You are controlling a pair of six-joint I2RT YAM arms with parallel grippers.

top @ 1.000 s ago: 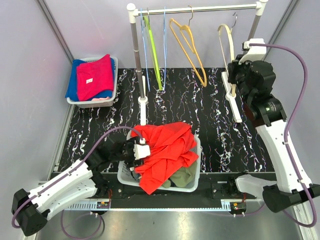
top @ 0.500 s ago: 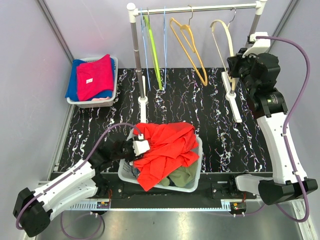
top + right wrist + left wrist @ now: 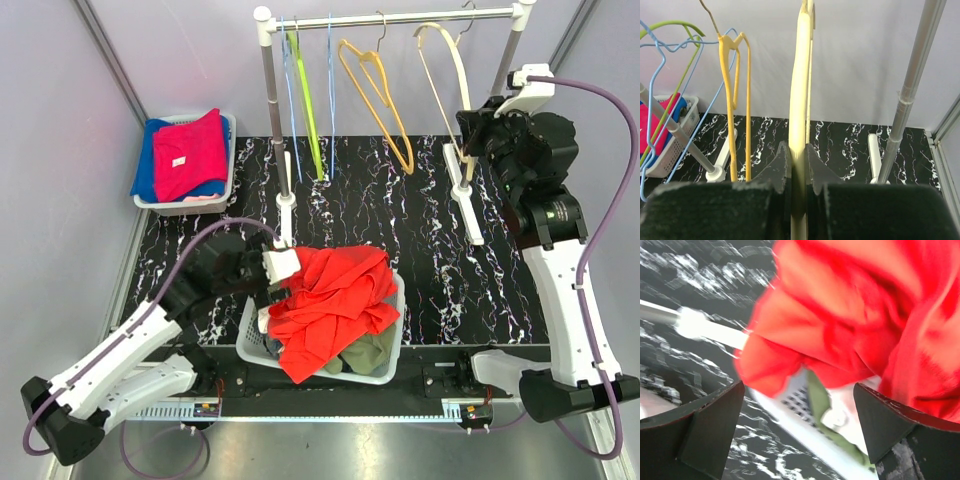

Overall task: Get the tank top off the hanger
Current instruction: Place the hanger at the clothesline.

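At the left rim of the white basket (image 3: 388, 372), the left gripper (image 3: 272, 285) hangs with its fingers spread wide and gripping nothing. The red tank top (image 3: 335, 300) lies heaped inside that basket. Behind the basket to the right, the right gripper (image 3: 796, 165) is clamped on the cream hanger (image 3: 800, 85).

The tank top (image 3: 330, 300) lies heaped in the basket (image 3: 392, 365) at the table's (image 3: 430, 260) near centre, with the left gripper (image 3: 272, 295) just left of it. Behind, the rail (image 3: 400, 17) carries hangers (image 3: 733, 125), the rightmost hanger (image 3: 799, 100) between the right gripper's (image 3: 799, 165) jaws, and a bin (image 3: 185, 207) of folded clothes (image 3: 188, 152) sits far left.
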